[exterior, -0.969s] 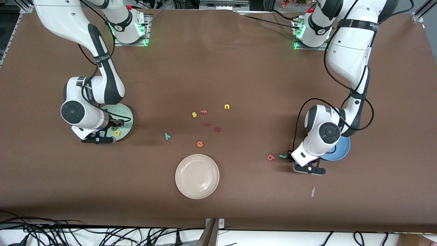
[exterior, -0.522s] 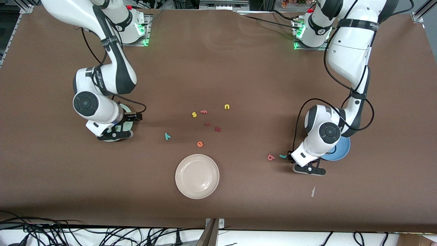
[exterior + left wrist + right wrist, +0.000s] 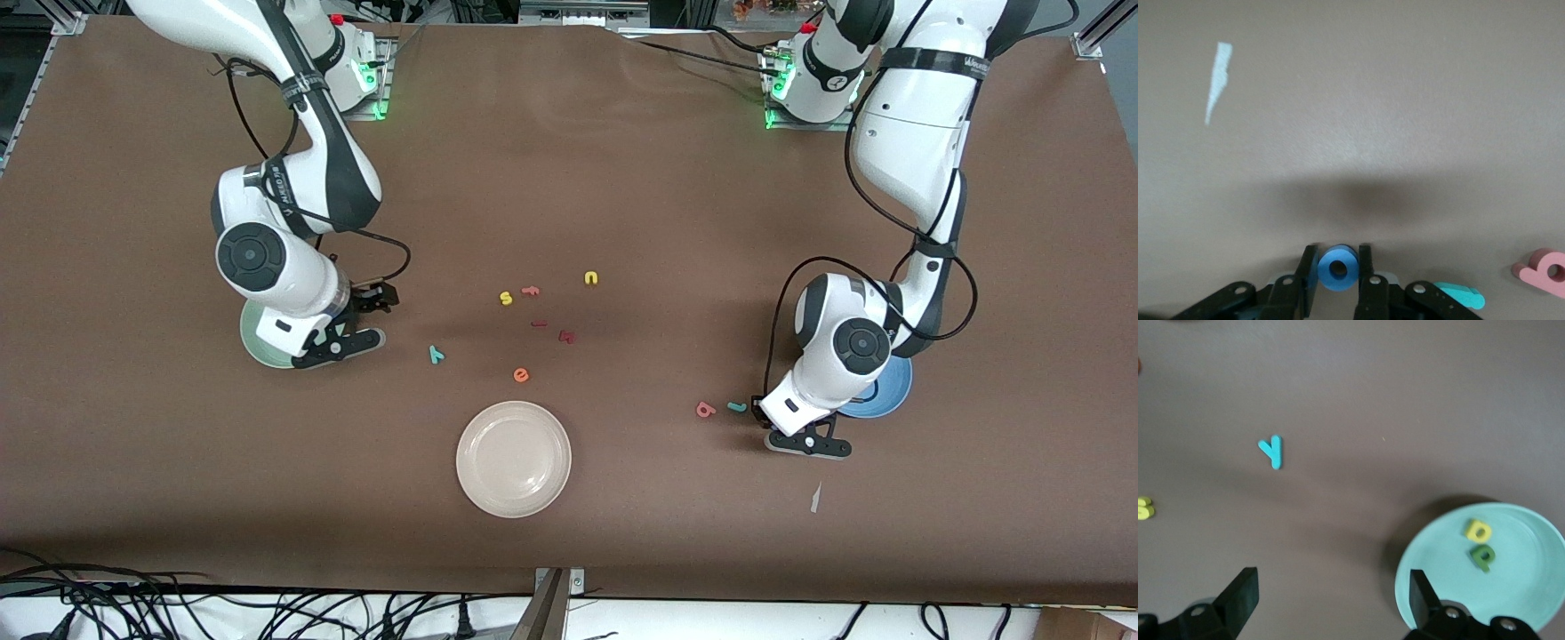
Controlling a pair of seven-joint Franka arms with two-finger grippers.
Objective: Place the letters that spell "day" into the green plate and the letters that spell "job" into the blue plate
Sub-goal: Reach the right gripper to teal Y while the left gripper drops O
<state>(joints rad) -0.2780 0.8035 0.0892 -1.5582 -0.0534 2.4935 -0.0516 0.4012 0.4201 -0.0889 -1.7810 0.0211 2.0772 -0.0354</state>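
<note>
Beside the blue plate (image 3: 880, 391), the blue o (image 3: 1338, 268) has just been clamped by the left gripper (image 3: 1338, 280); j (image 3: 737, 407) and b (image 3: 705, 410) remain. Right gripper (image 3: 1328, 600), now spread empty, has left the green plate (image 3: 1485, 567); y (image 3: 1272, 451) is next.

Both arms (image 3: 907, 133) are glossy white with rounded shells, broken by black bands at the joints and black sections along the forearms. Small pale lettering runs along a black band on one arm. Each wrist carries a round black cap with a paler centre, at about nine o'clock on the casing. Thin black cables loop loosely beside the forearms. The bases (image 3: 805, 84) glow green at their edges and bear a red button. The fingers (image 3: 1365, 263) are matte black, with screws in their mounts.
</note>
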